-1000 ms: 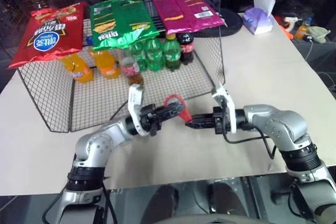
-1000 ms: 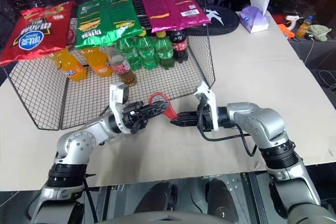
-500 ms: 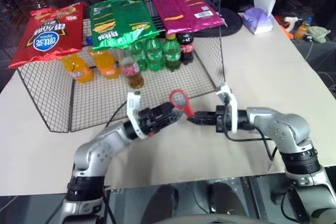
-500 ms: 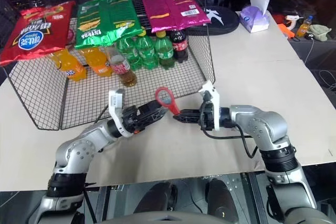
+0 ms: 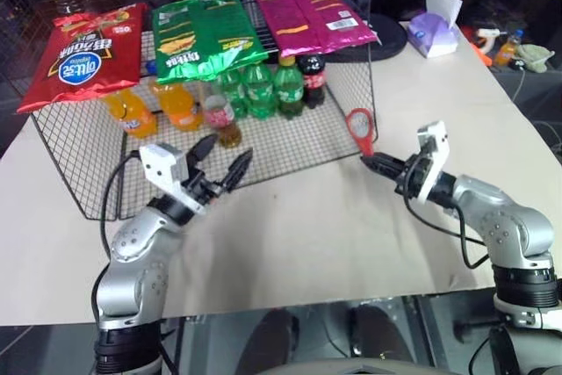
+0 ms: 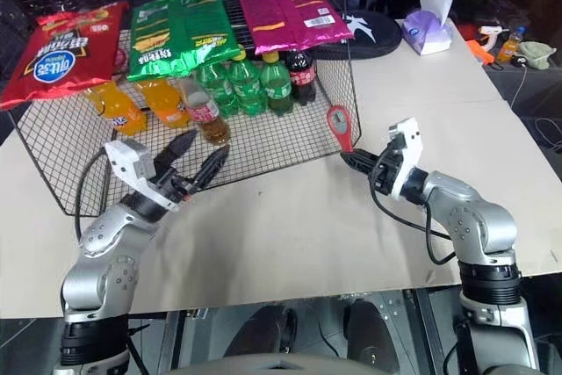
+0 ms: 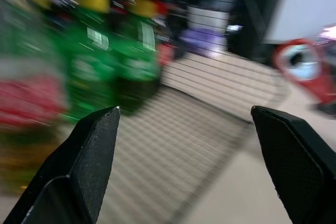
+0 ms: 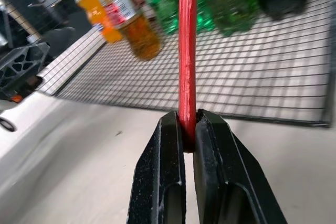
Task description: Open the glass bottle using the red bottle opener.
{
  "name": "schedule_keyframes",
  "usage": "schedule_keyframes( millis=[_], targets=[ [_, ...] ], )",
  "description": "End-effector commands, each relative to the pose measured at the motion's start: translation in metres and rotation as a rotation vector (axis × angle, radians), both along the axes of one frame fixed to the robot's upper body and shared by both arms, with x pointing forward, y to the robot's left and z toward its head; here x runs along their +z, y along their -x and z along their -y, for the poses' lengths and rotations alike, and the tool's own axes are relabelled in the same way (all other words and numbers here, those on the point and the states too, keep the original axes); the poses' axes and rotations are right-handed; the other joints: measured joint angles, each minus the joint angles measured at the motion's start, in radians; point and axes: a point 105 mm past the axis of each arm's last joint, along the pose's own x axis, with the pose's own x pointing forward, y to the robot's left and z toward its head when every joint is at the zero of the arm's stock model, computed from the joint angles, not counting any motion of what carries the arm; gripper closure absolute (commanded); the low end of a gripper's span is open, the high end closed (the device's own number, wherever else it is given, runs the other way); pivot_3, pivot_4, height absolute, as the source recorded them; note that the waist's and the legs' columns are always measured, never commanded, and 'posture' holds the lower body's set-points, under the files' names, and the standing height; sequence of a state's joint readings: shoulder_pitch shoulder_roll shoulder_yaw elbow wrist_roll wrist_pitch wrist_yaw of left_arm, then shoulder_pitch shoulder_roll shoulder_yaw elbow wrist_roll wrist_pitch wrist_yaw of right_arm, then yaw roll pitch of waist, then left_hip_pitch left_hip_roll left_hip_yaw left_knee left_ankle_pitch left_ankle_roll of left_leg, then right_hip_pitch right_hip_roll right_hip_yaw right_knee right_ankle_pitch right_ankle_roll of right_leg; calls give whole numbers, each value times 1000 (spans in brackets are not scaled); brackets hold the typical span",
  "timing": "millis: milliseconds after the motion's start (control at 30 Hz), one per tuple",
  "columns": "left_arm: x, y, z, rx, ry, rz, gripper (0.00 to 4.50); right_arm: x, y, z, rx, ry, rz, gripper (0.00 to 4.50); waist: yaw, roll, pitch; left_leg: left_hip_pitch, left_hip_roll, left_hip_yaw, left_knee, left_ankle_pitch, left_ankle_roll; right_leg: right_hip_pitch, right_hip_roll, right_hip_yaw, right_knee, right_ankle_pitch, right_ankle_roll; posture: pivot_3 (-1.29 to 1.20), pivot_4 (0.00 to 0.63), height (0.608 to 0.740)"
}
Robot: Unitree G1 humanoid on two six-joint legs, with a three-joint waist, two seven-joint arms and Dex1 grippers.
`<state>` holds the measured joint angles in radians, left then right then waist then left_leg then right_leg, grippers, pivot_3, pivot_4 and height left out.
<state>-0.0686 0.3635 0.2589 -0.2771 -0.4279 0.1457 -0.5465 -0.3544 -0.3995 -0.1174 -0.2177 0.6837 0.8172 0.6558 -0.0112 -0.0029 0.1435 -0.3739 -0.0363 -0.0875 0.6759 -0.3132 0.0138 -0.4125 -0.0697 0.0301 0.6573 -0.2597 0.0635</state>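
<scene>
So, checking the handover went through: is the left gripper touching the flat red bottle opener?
Apart. In the left eye view the left gripper stands open, tabletop between it and the red bottle opener, clamped in the right gripper.

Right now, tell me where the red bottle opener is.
The red bottle opener is on the robot's right, clamped by its handle in the right gripper, ring head up, beside the wire rack's right front corner.

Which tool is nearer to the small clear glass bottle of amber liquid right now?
Left. The left tool, open, hovers just in front of the small clear glass bottle. The right tool sits farther off to the right, past the wire rack's corner, shut on the flat red bottle opener.
</scene>
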Motion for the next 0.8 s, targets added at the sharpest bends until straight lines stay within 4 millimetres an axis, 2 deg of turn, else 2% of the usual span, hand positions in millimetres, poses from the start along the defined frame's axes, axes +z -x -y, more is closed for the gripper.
schedule_keyframes(
  millis=[33, 167, 300, 467, 800],
  targets=[
    [9, -17, -23, 187, -77, 93, 368, 13, -1, -2, -28, -20, 67, 4500, 0, 0, 0, 0, 0, 0, 0, 0, 0, 0, 1, 0, 0, 0, 0, 0, 150, 740],
    [16, -43, -35, 326, -97, 147, 368, 13, -3, -5, -34, -19, 77, 4500, 2, 0, 0, -2, -1, -2, 2, 0, 0, 0, 1, -2, 1, 0, 0, 0, 150, 740],
    [20, -63, -30, 363, -90, 172, 368, 13, -2, -4, -50, -22, 83, 4500, -1, 0, 0, -6, -3, -3, 6, 0, 0, -3, 0, -3, 2, 0, 0, 0, 150, 740],
    [16, -79, -23, 343, -73, 160, 368, 12, 0, -4, -59, -21, 86, 4500, -2, 0, 0, -6, -4, -3, 7, 0, 0, -3, 0, -3, 3, 0, 0, 0, 150, 740],
    [24, -103, -29, 345, -25, 144, 368, 8, 1, -3, -79, -12, 85, 4500, -4, 0, 0, -6, -4, -4, 9, 0, 0, -3, 0, -4, 5, 0, 1, 0, 150, 740]
  ],
)
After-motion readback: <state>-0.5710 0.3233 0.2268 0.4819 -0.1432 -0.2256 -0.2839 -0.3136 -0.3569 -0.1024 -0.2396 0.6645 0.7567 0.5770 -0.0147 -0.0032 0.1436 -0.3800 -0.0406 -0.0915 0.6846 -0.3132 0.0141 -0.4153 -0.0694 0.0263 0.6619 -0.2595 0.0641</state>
